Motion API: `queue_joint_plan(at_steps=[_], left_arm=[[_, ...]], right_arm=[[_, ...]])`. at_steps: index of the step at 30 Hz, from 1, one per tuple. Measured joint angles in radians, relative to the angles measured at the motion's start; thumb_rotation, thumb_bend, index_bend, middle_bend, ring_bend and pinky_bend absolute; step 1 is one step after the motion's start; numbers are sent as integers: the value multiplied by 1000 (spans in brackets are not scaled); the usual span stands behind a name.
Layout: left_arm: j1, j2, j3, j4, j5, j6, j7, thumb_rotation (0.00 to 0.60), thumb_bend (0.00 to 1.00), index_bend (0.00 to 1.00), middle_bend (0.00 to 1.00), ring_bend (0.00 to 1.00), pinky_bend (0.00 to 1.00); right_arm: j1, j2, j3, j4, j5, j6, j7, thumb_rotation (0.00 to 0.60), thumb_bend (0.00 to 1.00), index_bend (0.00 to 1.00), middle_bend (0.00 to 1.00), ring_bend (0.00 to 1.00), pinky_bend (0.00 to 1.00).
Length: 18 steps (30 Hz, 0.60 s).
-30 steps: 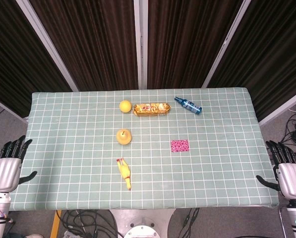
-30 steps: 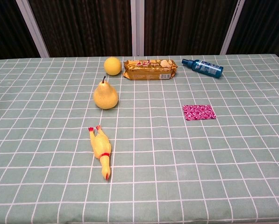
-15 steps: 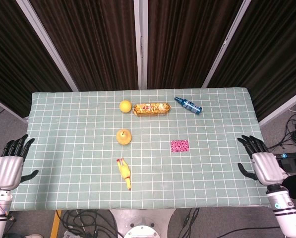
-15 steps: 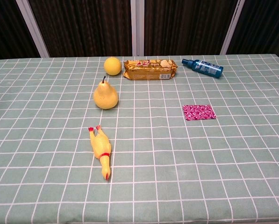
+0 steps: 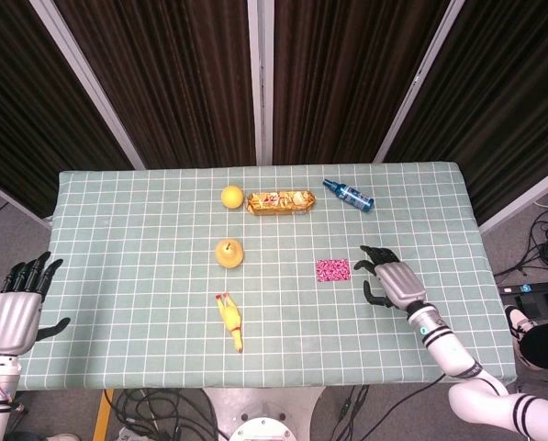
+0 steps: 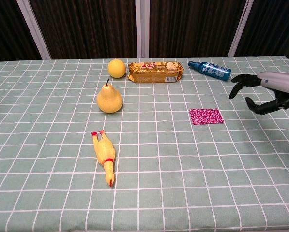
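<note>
Having swung inward, right hand (image 5: 393, 278) (fingers spread, empty) now hovers beside pink packet (image 5: 332, 270)

- A yellow pear (image 6: 109, 100) is seen upright near the table's (image 5: 117, 230) middle.
- A round yellow fruit (image 6: 116, 68) is set just beside a snack packet (image 6: 155, 71).
- A blue bottle (image 6: 210, 69) is laid on its side.
- A rubber chicken (image 6: 104, 155) is laid flat nearest the front edge.

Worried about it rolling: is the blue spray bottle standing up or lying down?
Lying down. The blue spray bottle rests on its side on the table, dark cap toward the snack packet.
</note>
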<state>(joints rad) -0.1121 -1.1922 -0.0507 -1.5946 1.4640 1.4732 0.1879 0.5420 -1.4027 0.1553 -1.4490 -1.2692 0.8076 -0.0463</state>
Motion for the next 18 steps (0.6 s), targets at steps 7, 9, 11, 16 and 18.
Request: queue_joint_plan(at_steps=[7, 9, 11, 16, 18], left_arm=[[7, -2, 3, 1, -6, 3, -9, 600, 0, 159, 156, 126, 137], [9, -2, 4, 2, -6, 5, -11, 600, 0, 159, 156, 126, 137], [11, -2, 5, 2, -7, 5, -13, 600, 0, 159, 156, 126, 137], [13, -3, 5, 7, -11, 3, -19, 600, 0, 159, 156, 126, 137], [13, -3, 5, 8, -11, 2, -20, 600, 0, 159, 156, 126, 137]], right_arm=[[73, -138, 0, 162, 36, -67, -10, 383, 610, 277, 13, 0, 0], [87, -165, -2, 199, 37, -78, -11, 381, 608, 278, 12, 0, 0], [101, -195, -4, 239, 35, -85, -9, 380, 609, 278, 12, 0, 0], [129, -247, -6, 316, 33, -98, 3, 390, 607, 278, 13, 0, 0], [136, -260, -7, 338, 32, -101, 6, 390, 608, 278, 13, 0, 0]])
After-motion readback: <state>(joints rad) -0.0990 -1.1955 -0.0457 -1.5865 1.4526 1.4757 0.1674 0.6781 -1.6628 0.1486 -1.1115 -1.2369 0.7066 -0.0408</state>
